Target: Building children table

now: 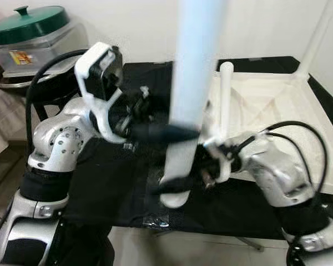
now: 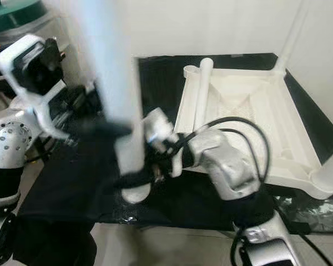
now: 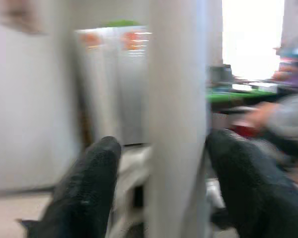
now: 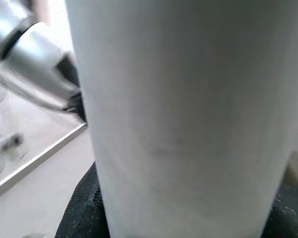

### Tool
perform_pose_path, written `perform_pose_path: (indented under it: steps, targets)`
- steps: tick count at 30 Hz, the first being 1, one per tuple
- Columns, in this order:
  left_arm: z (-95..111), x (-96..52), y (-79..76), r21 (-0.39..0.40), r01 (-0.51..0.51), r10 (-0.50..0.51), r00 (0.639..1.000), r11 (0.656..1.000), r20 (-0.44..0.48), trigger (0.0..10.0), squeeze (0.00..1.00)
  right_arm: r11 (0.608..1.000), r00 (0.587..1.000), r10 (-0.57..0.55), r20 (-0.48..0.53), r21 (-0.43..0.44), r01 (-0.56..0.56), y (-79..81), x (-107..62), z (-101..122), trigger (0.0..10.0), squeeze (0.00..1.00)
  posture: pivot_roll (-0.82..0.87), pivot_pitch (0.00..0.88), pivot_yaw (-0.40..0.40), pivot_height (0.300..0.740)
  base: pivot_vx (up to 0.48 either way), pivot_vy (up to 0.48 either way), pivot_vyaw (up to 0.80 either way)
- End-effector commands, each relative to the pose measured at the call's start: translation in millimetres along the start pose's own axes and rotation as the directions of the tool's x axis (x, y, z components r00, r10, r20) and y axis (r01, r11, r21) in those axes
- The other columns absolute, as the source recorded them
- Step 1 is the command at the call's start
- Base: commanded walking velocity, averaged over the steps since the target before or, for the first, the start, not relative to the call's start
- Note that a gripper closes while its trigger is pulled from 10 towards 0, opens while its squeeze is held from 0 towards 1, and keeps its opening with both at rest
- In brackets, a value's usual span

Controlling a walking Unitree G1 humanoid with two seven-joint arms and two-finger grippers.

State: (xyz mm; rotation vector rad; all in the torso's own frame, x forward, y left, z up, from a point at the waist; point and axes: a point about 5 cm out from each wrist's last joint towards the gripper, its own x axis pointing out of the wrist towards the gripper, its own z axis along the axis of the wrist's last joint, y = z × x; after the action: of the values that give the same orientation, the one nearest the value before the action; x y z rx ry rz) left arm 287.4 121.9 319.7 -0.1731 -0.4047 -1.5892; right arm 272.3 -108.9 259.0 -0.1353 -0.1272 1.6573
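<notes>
white table leg (image 1: 191, 88) upright at frame centre of the left eye view, blurred, lower end over the black mat (image 1: 116, 183). left gripper (image 1: 175, 133) reaching in from the left, black fingers (image 3: 87, 188) spread either side of the leg in the left wrist view, close beside it; contact not clear. right gripper (image 1: 180, 185) lower on the same leg near its bottom end, fingers pinching the tube, leg pressed tight against the pads in the right wrist view. upturned white tabletop (image 2: 250, 105) lying on the mat at right of frame, one leg (image 2: 202, 91) lying across its near-left corner, another leg (image 2: 291, 33) standing up at the far corner. green-lidded pot (image 1: 28, 25) in a clear tub at upper left.
</notes>
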Motion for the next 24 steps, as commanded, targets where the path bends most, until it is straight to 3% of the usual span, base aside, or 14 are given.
perform_pose_path:
  steps: [1,2,6,8,11,12,15,16,17,19,20,22,23,24]
  targets:
    - [-6,-37.5,7.8,0.006,-0.232,0.232,0.972,0.973,-0.033,10.0,1.00,0.998,0.998,-0.063,0.009,0.012,0.063,5.1,-19.2,3,0.0,0.00,-0.06,0.214,0.088,0.740,0.000,0.000,0.00]
    - [-6,-37.5,7.8,0.006,-0.232,0.232,0.972,0.973,-0.033,10.0,1.00,0.998,0.998,-0.063,0.009,0.012,0.063,5.1,-19.2,3,0.0,0.00,-0.06,0.214,0.088,0.740,0.000,0.000,0.00]
    - [-17,-61.3,4.3,-0.006,-0.352,0.351,0.934,0.936,-0.072,10.0,1.00,0.992,0.992,-0.123,-0.017,0.029,0.123,6.5,-37.0,2,0.0,0.00,-0.06,0.240,0.093,0.740,0.000,0.000,0.00]
    - [-40,-78.7,-9.8,0.004,-0.461,0.456,0.876,0.887,-0.157,10.0,1.00,0.984,0.983,-0.174,-0.058,0.028,0.175,3.6,-55.2,5,0.0,0.00,-0.06,0.288,0.103,0.740,0.000,0.000,0.00]
    - [-51,-81.4,-17.2,0.012,-0.501,0.494,0.849,0.865,-0.189,10.0,1.00,0.981,0.979,-0.189,-0.076,0.020,0.191,0.7,-60.9,7,0.0,0.00,-0.06,0.301,0.105,0.740,0.000,0.000,0.00]
    - [-68,-76.5,-28.2,0.033,-0.559,0.550,0.802,0.829,-0.235,10.0,1.00,0.978,0.974,-0.206,-0.096,-0.005,0.207,-7.5,-63.8,12,0.0,0.00,-0.05,0.321,0.104,0.740,0.000,0.000,0.00]
    - [-78,-70.1,-34.9,0.054,-0.596,0.589,0.767,0.801,-0.254,10.0,1.00,0.978,0.973,-0.206,-0.099,-0.023,0.205,-13.7,-61.9,17,0.0,0.00,-0.04,0.334,0.098,0.740,0.000,0.000,0.00]
    - [-80,-68.2,-35.7,0.068,-0.637,0.632,0.735,0.768,-0.245,10.0,0.00,0.977,0.974,-0.213,-0.080,-0.033,0.211,-19.9,-58.4,22,10.0,0.00,-0.04,0.342,0.093,0.740,0.000,0.000,0.00]
    - [-81,-67.6,-36.2,0.076,-0.667,0.663,0.711,0.742,-0.235,10.0,0.00,0.976,0.974,-0.219,-0.065,-0.038,0.216,-23.0,-56.0,25,10.0,0.00,-0.03,0.345,0.091,0.740,0.000,0.000,0.00]
    - [-81,-67.6,-36.2,0.076,-0.667,0.663,0.711,0.742,-0.235,10.0,0.00,0.976,0.974,-0.219,-0.065,-0.038,0.216,-23.0,-56.0,25,10.0,0.00,-0.03,0.345,0.091,0.740,0.000,0.000,0.00]
    - [-80,-68.4,-35.9,0.090,-0.709,0.709,0.673,0.700,-0.212,10.0,0.00,0.963,0.963,-0.266,-0.037,-0.043,0.265,-31.8,-46.3,29,10.0,0.00,-0.03,0.353,0.084,0.740,0.000,-0.281,0.00]
    - [-80,-68.4,-35.9,0.090,-0.709,0.709,0.673,0.700,-0.212,10.0,0.00,0.963,0.963,-0.266,-0.037,-0.043,0.265,-31.8,-46.3,29,10.0,0.00,-0.03,0.353,0.084,0.740,0.000,-0.281,0.00]
    - [-78,-68.6,-36.2,0.090,-0.737,0.738,0.648,0.670,-0.186,10.0,0.00,0.954,0.955,-0.296,-0.009,-0.052,0.295,-37.2,-34.9,33,10.0,0.00,-0.02,0.354,0.079,0.740,0.000,-0.458,0.00]
    - [-78,-68.6,-36.2,0.090,-0.737,0.738,0.648,0.670,-0.186,10.0,0.00,0.954,0.955,-0.296,-0.009,-0.052,0.295,-37.2,-34.9,33,10.0,0.00,-0.02,0.354,0.079,0.740,0.000,-0.458,0.00]
